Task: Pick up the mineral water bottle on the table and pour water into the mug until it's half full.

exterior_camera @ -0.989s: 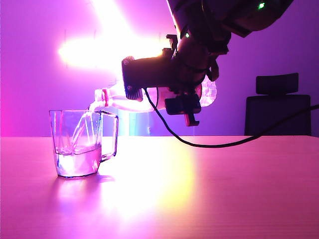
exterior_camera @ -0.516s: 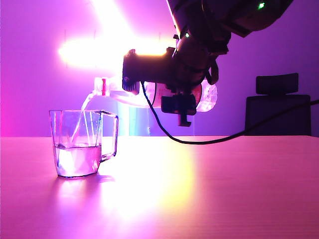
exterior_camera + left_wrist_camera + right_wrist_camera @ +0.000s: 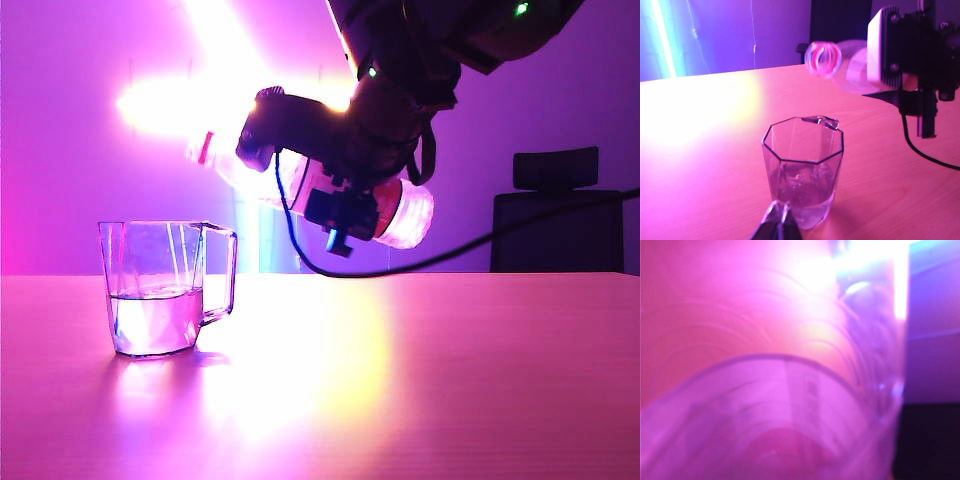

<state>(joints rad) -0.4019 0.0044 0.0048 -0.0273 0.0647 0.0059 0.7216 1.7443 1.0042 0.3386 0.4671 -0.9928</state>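
Note:
The clear faceted mug point(image 3: 152, 290) stands on the table point(image 3: 420, 380) at the left and holds water to about half its height. My right gripper point(image 3: 345, 190) is shut on the mineral water bottle point(image 3: 400, 215), which hangs above the table to the right of the mug. The bottle is tilted, its neck point(image 3: 212, 150) raised up and to the left, and no water runs from it. In the right wrist view the ribbed bottle point(image 3: 765, 390) fills the frame and hides the fingers. The left wrist view shows the mug point(image 3: 802, 170) just beyond my shut left gripper point(image 3: 781, 211), with the bottle mouth point(image 3: 823, 59) above it.
A black cable point(image 3: 450, 258) hangs from the right arm and sags low over the table. A dark office chair point(image 3: 555, 215) stands behind the table at the right. Bright light glare point(image 3: 200, 100) sits behind the mug and bottle.
The right gripper has rolled the bottle back, so its neck has risen away from the mug's rim. The stream of water has stopped and the water in the mug has settled.

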